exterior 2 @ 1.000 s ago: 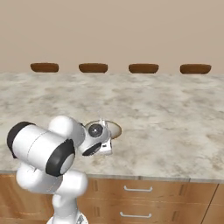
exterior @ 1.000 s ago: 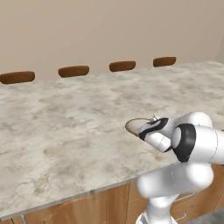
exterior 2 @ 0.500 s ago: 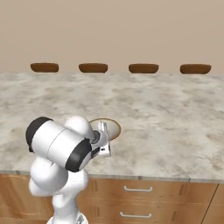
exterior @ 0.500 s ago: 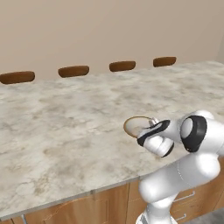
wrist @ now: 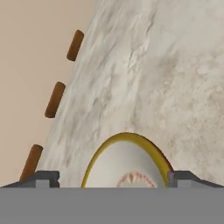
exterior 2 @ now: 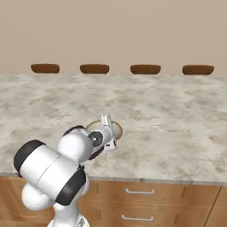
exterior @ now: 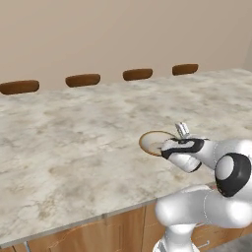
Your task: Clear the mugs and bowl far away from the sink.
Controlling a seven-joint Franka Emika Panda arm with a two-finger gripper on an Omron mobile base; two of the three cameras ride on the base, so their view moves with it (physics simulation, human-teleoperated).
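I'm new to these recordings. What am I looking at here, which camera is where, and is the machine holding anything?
This is a rendered kitchen. A white robot arm stands at a marble counter. Two pictures come from cameras on its base, behind it to the left and right. The third looks along its pincer, whose two dark tips stand wide apart at the bottom of that picture. On the counter lies a shallow bowl, tan outside and off-white inside, with the pincer's tips on either side of its rim. The pincer is open, so nothing is held. Brown chair backs line the far edge.
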